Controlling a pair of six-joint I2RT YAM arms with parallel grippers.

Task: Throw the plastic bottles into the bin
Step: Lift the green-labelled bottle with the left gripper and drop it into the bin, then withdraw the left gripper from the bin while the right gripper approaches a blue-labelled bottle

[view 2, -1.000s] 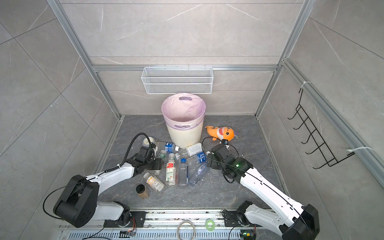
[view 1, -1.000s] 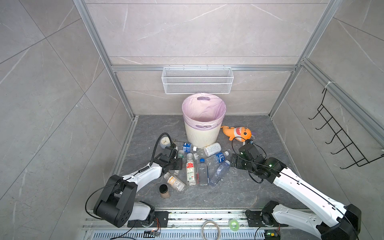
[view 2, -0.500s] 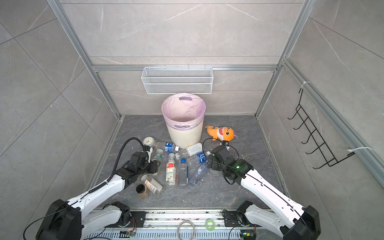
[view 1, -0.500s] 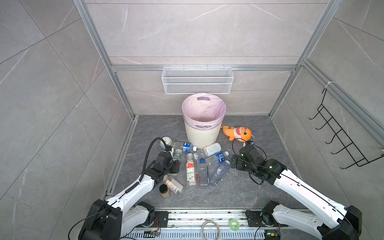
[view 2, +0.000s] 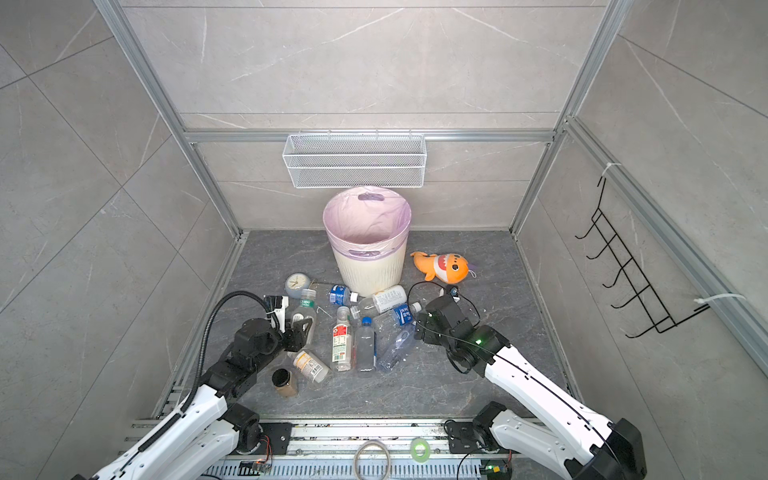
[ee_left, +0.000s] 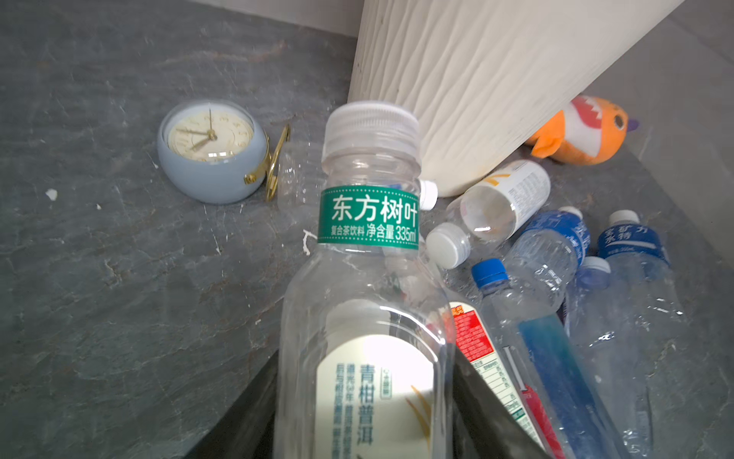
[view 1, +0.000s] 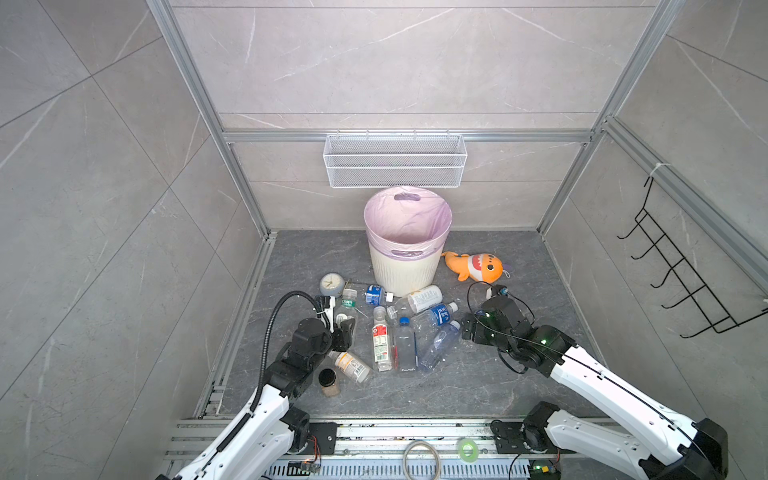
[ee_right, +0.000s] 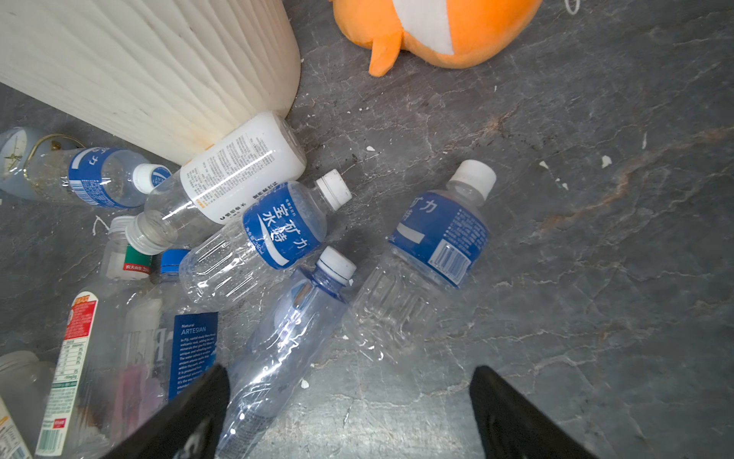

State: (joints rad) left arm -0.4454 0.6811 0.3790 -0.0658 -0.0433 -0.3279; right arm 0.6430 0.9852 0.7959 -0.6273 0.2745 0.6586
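The clear plastic bottle with a green neck band and white cap point(ee_left: 369, 246) is pinched between the black fingers point(ee_left: 246, 417) of the left tool point(view 1: 345, 330). The tool is pressed in on the bottle's cream-labelled body. The cap end points away from the arm, toward the round pale-blue clock point(view 1: 331, 284). Whether the bottle is clear of the dark grey stone-look desk point(view 1: 478, 386) I cannot tell.

Just to its right, the other clear plastic bottles point(view 1: 428, 322) lie on their sides in a loose heap. Among them are a red-labelled bottle point(view 1: 380, 340), a blue-capped bottle point(view 1: 405, 345) and a crushed blue-tinted bottle point(ee_right: 294, 330). A white-labelled bottle point(view 1: 419, 299) touches the foot of the cream-white ribbed bin point(view 1: 405, 274).

The bin stands upright behind the heap, near the back wall, with a pale pink-lilac bag liner point(view 1: 407, 220) folded over its rim.

The right tool point(ee_right: 349, 397) is spread wide and empty at the heap's right edge, one finger just beside the blue-tinted bottle.

Near the left arm, a yellow-labelled bottle point(view 1: 353, 368) lies beside a short jar of tan powder point(view 1: 328, 380). An orange plush fish point(view 1: 476, 266) lies right of the bin, and a white wire mesh basket point(view 1: 395, 160) hangs on the wall above it.
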